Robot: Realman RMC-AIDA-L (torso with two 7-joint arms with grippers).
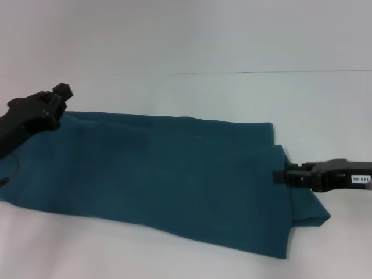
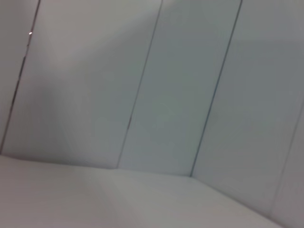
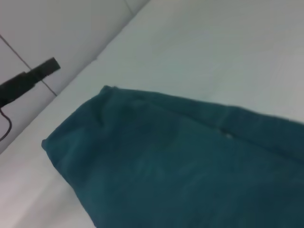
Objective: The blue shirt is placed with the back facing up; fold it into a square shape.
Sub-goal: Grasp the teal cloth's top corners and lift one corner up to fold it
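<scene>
Shirt lies flat on the white surface, folded into a long band running left-right across your head view, plain side up, no lettering visible. Its right end has a layered fold, with a lower flap sticking out past the upper layer. Left end effector sits at the shirt's far left corner, at or just above the cloth edge; you can't tell if it's open or closed, or whether it has fabric. Right end effector is at the right end of the shirt, tips over the fold edge; grip state can't be read either. Your left wrist view shows only wall panels and bare surface. Right wrist view shows the shirt with the left end effector far off beyond it.
</scene>
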